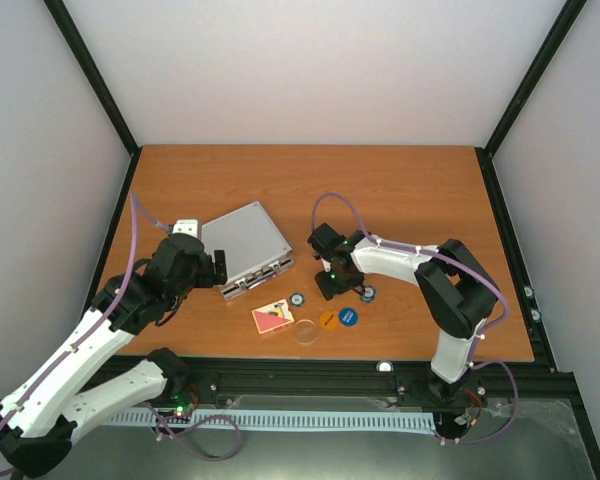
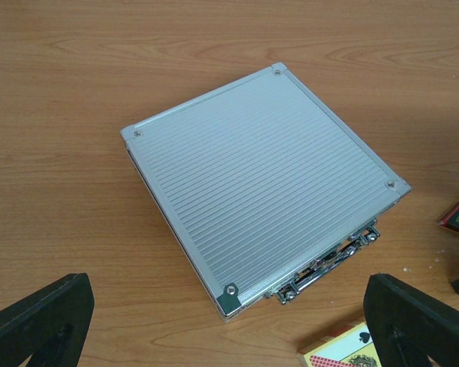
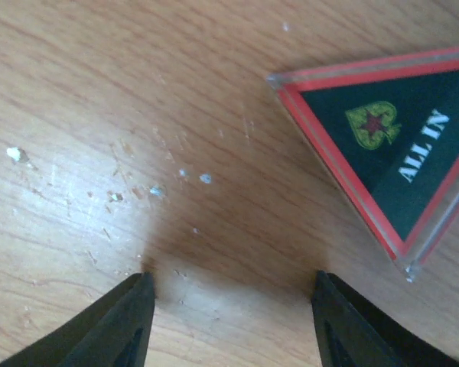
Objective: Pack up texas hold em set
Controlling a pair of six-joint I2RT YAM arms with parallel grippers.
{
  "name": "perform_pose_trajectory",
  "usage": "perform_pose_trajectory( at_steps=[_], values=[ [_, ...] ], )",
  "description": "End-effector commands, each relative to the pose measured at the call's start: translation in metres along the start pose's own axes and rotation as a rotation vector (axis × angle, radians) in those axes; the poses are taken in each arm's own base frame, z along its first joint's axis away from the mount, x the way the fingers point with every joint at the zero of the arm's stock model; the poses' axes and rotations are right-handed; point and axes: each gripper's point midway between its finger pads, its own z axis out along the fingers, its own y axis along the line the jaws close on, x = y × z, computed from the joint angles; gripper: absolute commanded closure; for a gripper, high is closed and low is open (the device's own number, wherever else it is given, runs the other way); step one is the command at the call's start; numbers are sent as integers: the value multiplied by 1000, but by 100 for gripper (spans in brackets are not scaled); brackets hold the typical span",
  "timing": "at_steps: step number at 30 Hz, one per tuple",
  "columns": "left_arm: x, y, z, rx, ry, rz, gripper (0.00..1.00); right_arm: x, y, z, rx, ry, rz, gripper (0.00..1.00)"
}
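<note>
In the right wrist view the right gripper point(image 3: 231, 283) stands with its two dark fingers point(image 3: 130, 321) apart at the bottom of the frame. Only bare, scuffed table point(image 3: 138, 115) lies between them, so it holds nothing. The red-black triangle point(image 3: 390, 145), marked "ALL IN", lies flat at the upper right, clear of both fingers.

In the left wrist view the left gripper point(image 2: 226, 283) is spread wide, one finger in each lower corner, and it too is empty. The silver case point(image 2: 260, 191) lies shut and flat in the middle of the frame, its latches point(image 2: 329, 264) turned toward the lower right. A corner of the pink card deck point(image 2: 344, 352) shows at the bottom edge.

From above, the case sits left of centre, with the left gripper just at its lower left. Below and to its right lie the deck, a blue-white chip point(image 1: 296, 298), a clear disc point(image 1: 305, 332), an orange disc point(image 1: 328, 320) and a blue disc point(image 1: 348, 317). A second chip point(image 1: 365, 293) lies right of the right gripper.
</note>
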Motion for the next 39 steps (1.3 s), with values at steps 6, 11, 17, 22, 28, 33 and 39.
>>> perform_pose_trajectory(
  at_steps=[6,11,17,22,28,33,39],
  values=[
    [-3,-1,-4,10,-9,-20,0,2,7,-10,30,33,-14,16],
    [-5,-2,-5,13,-11,-16,0,-11,31,-19,21,-2,-54,12],
    [-7,-1,-8,12,-14,-14,0,-19,50,-12,-20,-11,-65,13],
    [-7,1,-8,3,-13,-11,0,-24,65,-9,-35,-15,-89,13],
    [-7,0,-7,4,-11,-7,0,-23,77,-5,-35,-14,-109,13],
    [-6,2,-7,-3,-8,-5,0,-19,86,-4,-43,-13,-123,13],
    [-5,0,-5,3,-4,-6,0,-15,104,5,-58,2,-160,13]
  ],
)
